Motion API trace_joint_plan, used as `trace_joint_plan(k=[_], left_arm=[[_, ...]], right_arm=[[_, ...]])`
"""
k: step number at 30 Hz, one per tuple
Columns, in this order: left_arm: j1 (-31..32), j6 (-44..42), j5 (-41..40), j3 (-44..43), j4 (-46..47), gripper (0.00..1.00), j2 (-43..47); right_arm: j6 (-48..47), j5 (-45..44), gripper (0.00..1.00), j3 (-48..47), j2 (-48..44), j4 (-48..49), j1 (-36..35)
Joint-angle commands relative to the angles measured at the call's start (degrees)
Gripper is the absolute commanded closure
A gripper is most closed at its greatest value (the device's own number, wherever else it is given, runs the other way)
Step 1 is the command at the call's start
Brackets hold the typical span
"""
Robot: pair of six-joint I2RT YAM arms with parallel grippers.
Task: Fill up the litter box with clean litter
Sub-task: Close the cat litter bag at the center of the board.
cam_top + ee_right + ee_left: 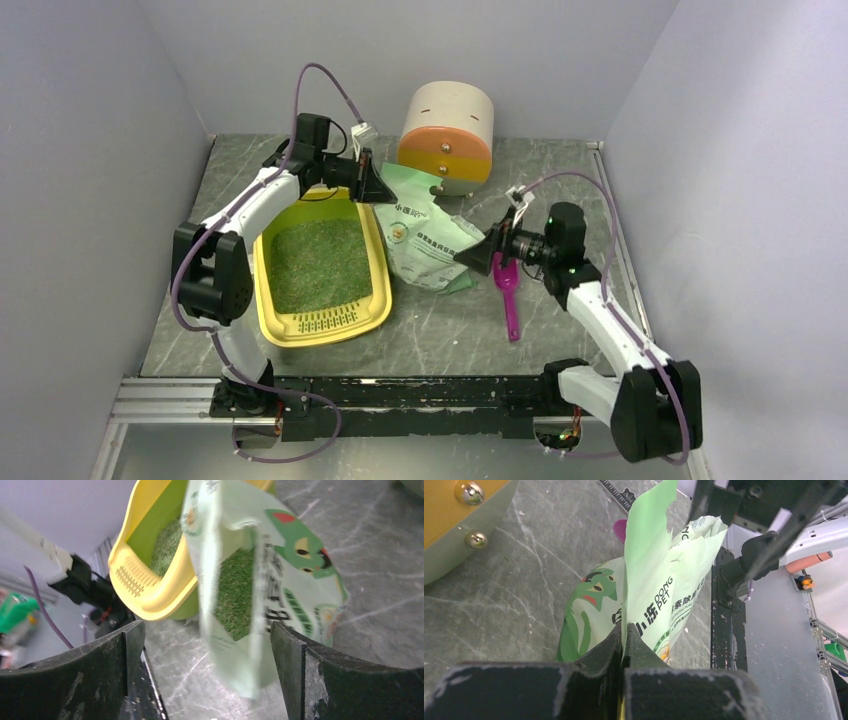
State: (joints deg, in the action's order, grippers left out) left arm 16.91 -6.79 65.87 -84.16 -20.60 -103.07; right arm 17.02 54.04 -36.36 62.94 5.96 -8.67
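The yellow litter box (270,305) lies left of centre, its slotted grille at the near end. Greenish-grey clean litter (320,262) covers its floor; both also show in the right wrist view, the box (150,587) and the litter (167,545). The pale green printed bag (425,235) lies right of the box. My left gripper (383,190) is shut on the bag's far top edge (644,595). My right gripper (470,257) is open at the bag's right edge; the open bag mouth (235,592), with litter inside, hangs between its fingers.
A round beige-orange-yellow drawer cabinet (447,135) stands at the back. A magenta scoop (508,290) lies on the table right of the bag, beside my right gripper. Grey walls close in both sides and the back.
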Motion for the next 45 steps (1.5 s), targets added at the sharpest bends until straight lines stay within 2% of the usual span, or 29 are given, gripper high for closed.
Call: trace_joint_plan(k=[1,4,6,10,11,12,13,14,16,17,21,27,30,33,35,37,39,40,41,42,43,45], left_arm=[[-0.4,-0.9,0.7,-4.0,0.3,0.95,-1.9],[-0.4,-1.2,1.2,-4.3,0.1,0.95,-2.2],[-0.4,-1.3,1.8,-4.2,0.5,0.95,-2.1],[-0.4,-2.1,2.3,-4.4,0.0,0.95,-1.8],[-0.5,-2.7,2.4,-4.6,-0.4,0.95,-1.7],[-0.5,-3.4,2.2,-4.8,-0.9,0.95,-1.6],[-0.7,-4.2,1.9,-4.8,-1.3,0.95,-1.5],[-0.9,-4.5,2.1,-4.6,-1.0,0.88,-1.4],[-1.6,-5.2,3.4,-3.7,-0.3,0.62,-1.3],[-1.8,-5.7,3.8,-3.3,0.1,0.54,-1.1],[-1.9,-6.6,7.3,0.9,5.5,0.43,-0.3],[-0.5,-0.9,12.3,7.0,17.0,0.41,0.2],[1.8,-2.2,12.1,5.9,16.1,0.39,-0.6],[2.5,-6.6,10.5,2.3,8.6,0.41,-2.3],[2.5,-2.6,9.7,2.3,11.9,0.41,-2.9],[2.6,3.4,8.9,4.3,19.9,0.42,-2.5],[2.8,10.7,9.2,7.2,30.1,0.52,-2.1],[2.8,15.2,10.4,8.4,35.6,0.62,-2.1],[2.8,19.7,12.9,9.4,40.8,0.80,-2.3],[2.7,23.6,15.8,10.4,46.7,0.93,-2.5],[2.7,29.6,17.5,12.2,53.5,0.95,-2.5],[1.7,44.7,17.1,16.1,72.8,0.95,-3.0]], right_arm=[[-10.3,-8.7,0.00,4.4,-5.0,10.7,-7.1],[-16.1,-15.0,0.00,3.7,-3.3,12.9,-11.5],[-16.6,-19.1,0.02,2.4,0.0,14.4,-13.3],[-18.3,-21.5,0.22,0.4,4.1,15.5,-13.9],[-18.4,-22.3,0.30,0.0,4.4,14.8,-13.9],[-17.8,-23.4,0.43,0.0,4.1,14.6,-13.8],[-17.3,-24.0,0.48,0.2,3.5,14.8,-13.7],[-14.3,-23.0,0.59,0.5,2.7,15.7,-13.1],[-10.6,-19.0,0.89,1.6,1.2,18.2,-11.4],[-7.8,-17.9,1.00,1.9,0.6,19.0,-10.5],[1.6,-11.6,1.00,2.5,1.3,20.9,-7.4],[11.7,-5.5,1.00,0.6,6.5,19.5,-3.7],[16.5,0.3,1.00,0.2,9.1,24.3,-3.4],[15.5,0.3,1.00,-1.7,10.0,20.5,-3.3],[13.3,-0.6,1.00,-2.4,10.1,17.1,-3.4],[12.6,-0.4,1.00,-2.3,10.3,16.0,-3.3],[12.9,-0.2,1.00,-2.0,10.3,16.0,-3.1],[13.8,-0.1,1.00,-1.7,10.3,16.3,-3.0],[15.0,0.2,1.00,-1.5,10.2,17.1,-2.6],[16.9,0.8,1.00,-1.2,10.3,18.0,-2.1],[19.2,1.8,1.00,-0.9,10.4,19.0,-1.2],[23.0,3.8,1.00,-1.0,11.0,18.4,1.3]])
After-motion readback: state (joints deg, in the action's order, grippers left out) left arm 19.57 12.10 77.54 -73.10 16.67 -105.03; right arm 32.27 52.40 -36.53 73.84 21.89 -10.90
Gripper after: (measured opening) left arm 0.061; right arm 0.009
